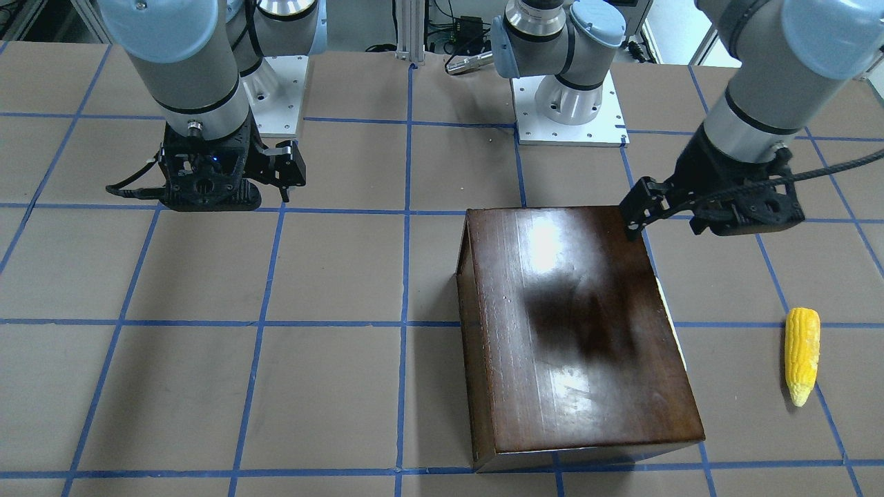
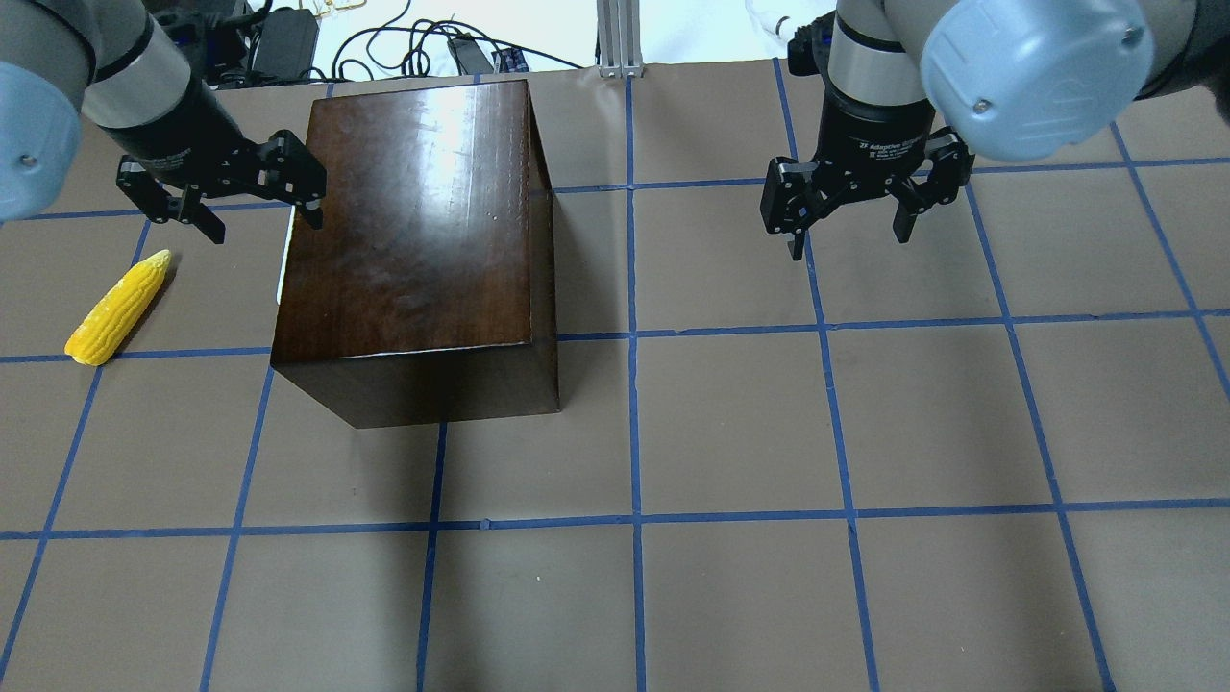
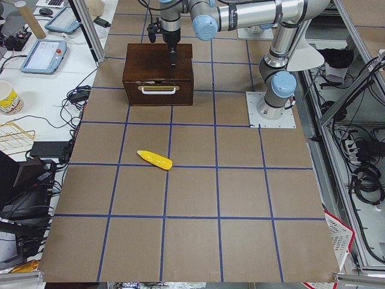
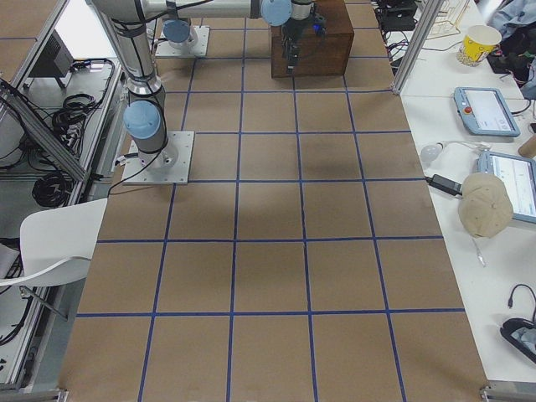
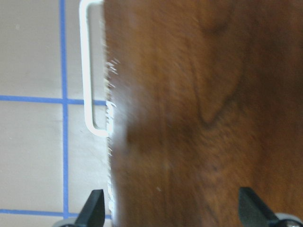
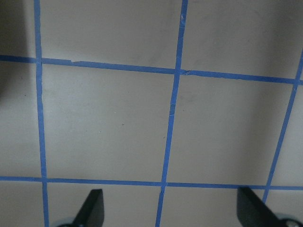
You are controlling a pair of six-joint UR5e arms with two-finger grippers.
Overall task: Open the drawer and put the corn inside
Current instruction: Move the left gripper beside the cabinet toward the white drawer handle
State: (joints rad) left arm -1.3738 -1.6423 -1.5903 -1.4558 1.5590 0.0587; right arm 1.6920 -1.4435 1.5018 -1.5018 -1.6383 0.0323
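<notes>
Now, box [image 2: 413,240]: stands on the table [image 2: 769,432] in its far left part, glossy top up, back edge close to the table's far edge.
Drawer [image 3: 159,91]: shut, front panel flush with the side of the box that faces the robot's left; pale handle [image 3: 159,89] across it.
Corn [image 2: 117,308]: lies flat on the table to the left of the box, well apart from the front panel, with bare table between the two and all around.
Corn axis: runs roughly parallel to the front panel, slightly slanted; narrow paler tip points away from the robot, blunt end toward it.
Left gripper [image 2: 259,223]: hangs over the box's upper left edge, above the handle; jaws spread wide and holding nothing, one finger over the top, the other past the edge over the table.
Right gripper [image 2: 848,243]: hangs over bare table well to the right of the box; jaws spread wide, holding nothing.
</notes>
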